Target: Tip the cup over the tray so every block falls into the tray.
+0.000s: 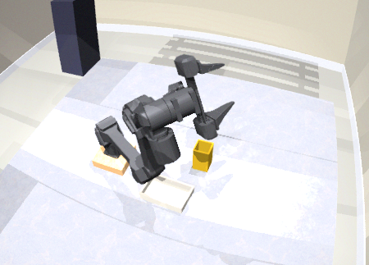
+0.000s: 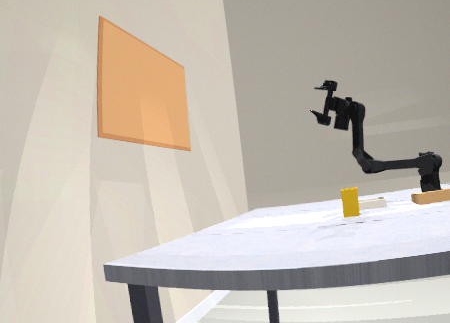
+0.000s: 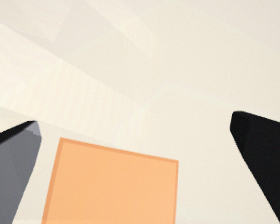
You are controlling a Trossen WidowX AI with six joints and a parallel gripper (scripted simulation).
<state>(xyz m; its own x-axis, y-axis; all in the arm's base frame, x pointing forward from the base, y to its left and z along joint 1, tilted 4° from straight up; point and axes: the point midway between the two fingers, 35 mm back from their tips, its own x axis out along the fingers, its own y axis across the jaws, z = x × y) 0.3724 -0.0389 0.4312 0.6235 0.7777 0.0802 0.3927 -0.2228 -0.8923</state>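
The yellow cup point(image 1: 202, 161) point(image 2: 350, 203) stands upright on the table. Its opening faces up; no blocks can be made out inside, and its bottom is hidden. The shallow cream tray point(image 1: 188, 200) point(image 2: 374, 203) lies beside it, nearer the arm's base; no blocks show in it. My gripper point(image 1: 229, 84) point(image 2: 313, 99) point(image 3: 135, 120) is wide open and empty. It is raised high above the table, clear of the cup, with its fingers pointing roughly level, away from the base. The wrist view shows neither cup nor tray.
The arm's base stands on an orange-tan block point(image 1: 110, 164) point(image 2: 430, 196). The arm's elbow hangs close to the tray's back left corner in the top view. A dark pedestal point(image 1: 78, 33) stands beyond the table. An orange panel point(image 2: 142, 88) point(image 3: 112, 185) is on the wall.
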